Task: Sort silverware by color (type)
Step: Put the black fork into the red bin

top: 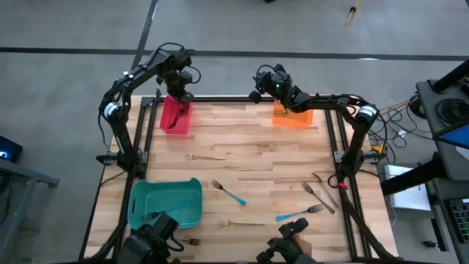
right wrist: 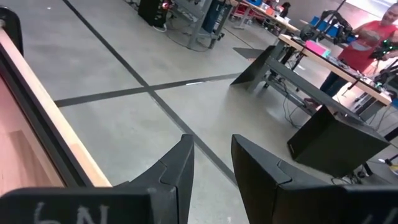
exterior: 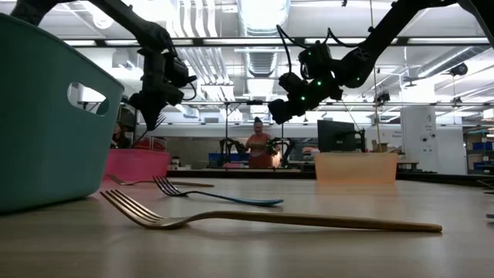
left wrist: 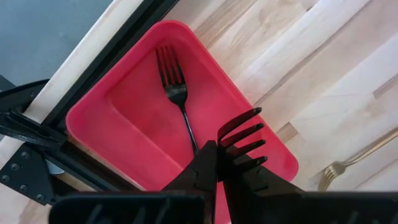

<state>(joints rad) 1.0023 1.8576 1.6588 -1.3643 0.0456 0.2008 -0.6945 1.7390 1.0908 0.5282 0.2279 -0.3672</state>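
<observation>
- The left pincer point(left wrist: 227, 163) is clamped on a dark fork point(left wrist: 244, 142), tines sticking out past the fingertips, and it hangs right over the red bin point(left wrist: 93, 106) at the far left corner of the surface point(top: 256, 147).
- So the drop target is straight below the pincer. One dark fork already in the bin point(left wrist: 176, 93) lies lengthwise along the bin's long side, roughly crosswise to the one being held, so I'd guess the next job is just letting go.
- The right pincer point(right wrist: 211, 168) is over by the orange bin point(top: 293, 117) at the far right corner, fingers a little apart with nothing between them. Its camera looks off at the floor and room, not at any fork.
- Loose forks well away from both pincers, on the near half of the surface: a gold fork point(top: 207, 156) mid-surface, a blue-handled fork point(top: 229, 193), another gold fork point(top: 243, 223), a second blue-handled fork point(top: 299, 214), and two grey forks point(top: 321, 194) toward the right edge.
- The first gold one looks closer to the left arm, while the grey pair sits on the right arm's side.
- The teal bin point(top: 143, 194) at the near left has a blue-handled fork in it point(top: 172, 210).
- Hard to tell: what's inside the orange bin, since the right arm covers it from above and its wall hides it in the low view. The fork at the near edge by the teal bin point(top: 192, 240) is too small to call the colour. There's a person way in the background in the low view, nowhere near the surface.
</observation>
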